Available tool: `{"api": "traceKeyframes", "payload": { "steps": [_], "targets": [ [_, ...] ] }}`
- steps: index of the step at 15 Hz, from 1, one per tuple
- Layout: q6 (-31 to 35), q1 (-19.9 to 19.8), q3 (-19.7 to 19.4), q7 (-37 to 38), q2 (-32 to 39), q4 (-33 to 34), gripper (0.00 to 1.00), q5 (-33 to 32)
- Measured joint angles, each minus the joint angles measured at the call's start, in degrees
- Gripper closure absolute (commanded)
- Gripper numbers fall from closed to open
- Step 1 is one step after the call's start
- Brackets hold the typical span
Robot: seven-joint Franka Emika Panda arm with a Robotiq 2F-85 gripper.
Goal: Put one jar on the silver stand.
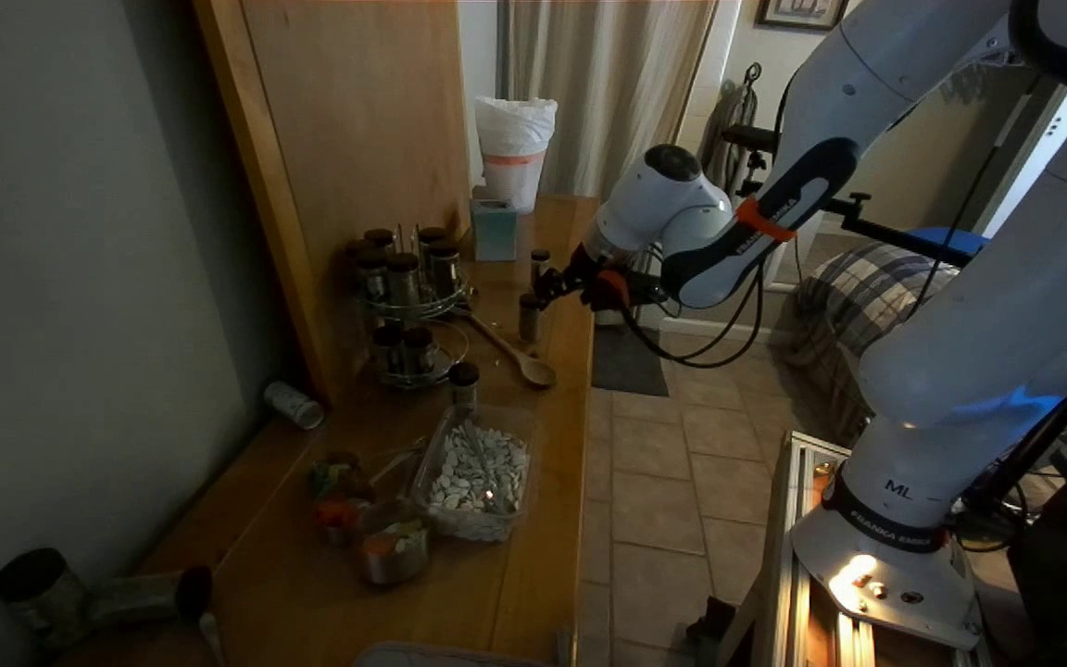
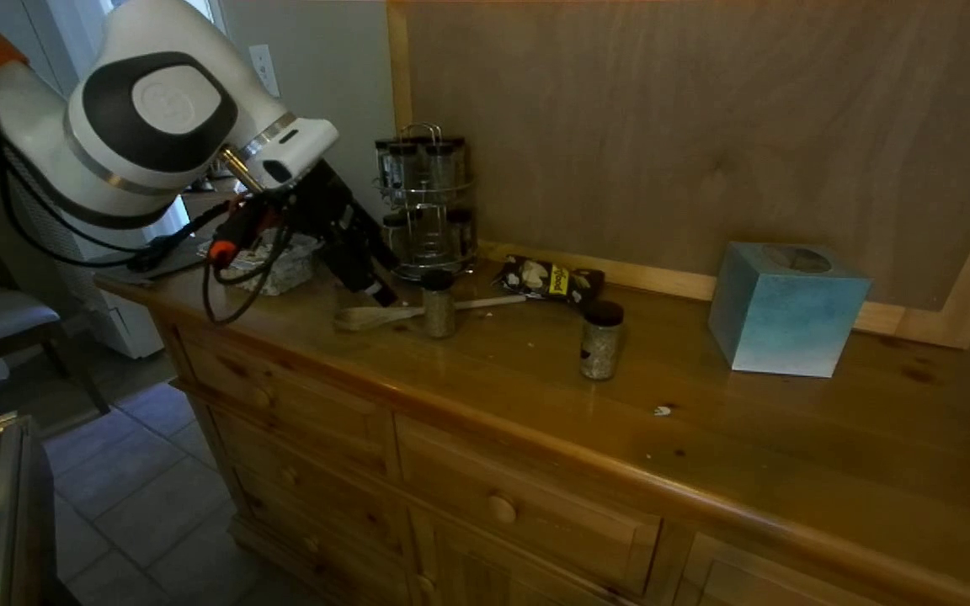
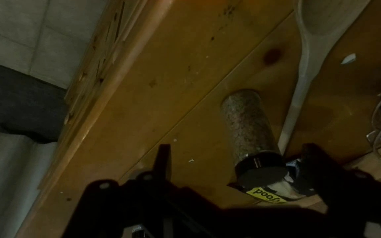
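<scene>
The silver stand (image 1: 415,313) is a two-tier wire rack with dark-lidded jars on both tiers; it also shows in an exterior view (image 2: 428,204), and its wire edge is at the right of the wrist view (image 3: 380,134). A black-lidded spice jar (image 2: 439,311) stands upright on the wooden top; the wrist view shows this jar (image 3: 250,129) between and beyond the fingers. My gripper (image 3: 236,150) is open with nothing held. In both exterior views the gripper (image 1: 547,287) (image 2: 388,282) is close beside this jar. Another upright jar (image 2: 600,341) stands farther along the top, also seen here (image 1: 540,262).
A wooden spoon (image 2: 384,316) lies behind the near jar. A black bag with a yellow label (image 2: 548,279) lies by the backboard. A tissue box (image 2: 788,311), a clear tub of white pieces (image 1: 480,472), a jar by the tub (image 1: 464,389) and glass bowls (image 1: 395,547) stand along the top.
</scene>
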Motion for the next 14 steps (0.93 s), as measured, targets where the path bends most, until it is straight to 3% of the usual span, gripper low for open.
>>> {"api": "traceKeyframes", "payload": {
  "steps": [5, 14],
  "targets": [
    [-0.26, -2.48, 1.82, 7.23, 2.39, 3.50, 0.00, -10.73],
    [-5.52, -1.79, 2.39, 27.01, 10.21, 10.61, 0.00, -33.97]
  ]
}}
